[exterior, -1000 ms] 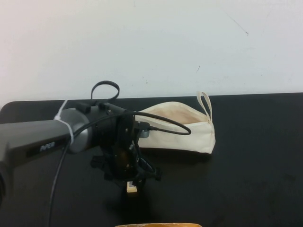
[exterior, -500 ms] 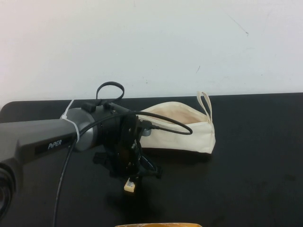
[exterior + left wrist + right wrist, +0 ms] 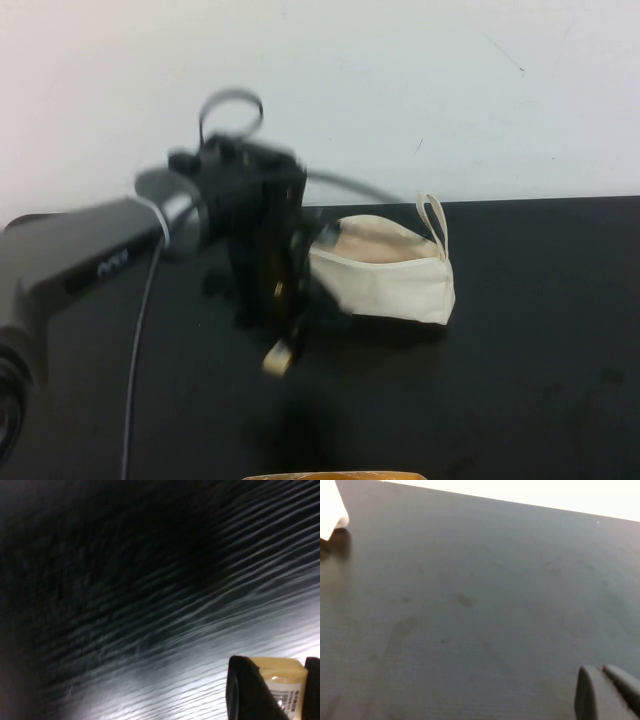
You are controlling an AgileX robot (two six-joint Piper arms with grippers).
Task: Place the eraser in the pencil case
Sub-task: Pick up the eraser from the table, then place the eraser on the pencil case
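Note:
My left gripper [image 3: 279, 352] is shut on the eraser [image 3: 277, 359], a tiny pale-yellow block with a barcode label, and holds it above the black table in front of the pencil case's left end. In the left wrist view the eraser [image 3: 283, 684] sits between the two dark fingers [image 3: 245, 690]. The pencil case [image 3: 385, 270] is a cream-white pouch lying at the back middle, its mouth showing tan lining and a loop strap [image 3: 433, 218] at its right end. My right gripper [image 3: 606, 692] is out of the high view; its fingers rest together over bare table.
The black table [image 3: 540, 340] stretches right of the pouch, against a white wall. A tan object's edge [image 3: 335, 476] peeks at the front edge. A white corner of the pouch [image 3: 331, 507] shows in the right wrist view.
My left arm has lifted and swung up with the eraser, rising from the table surface toward the pouch's left end. The pouch and the right arm have not moved.

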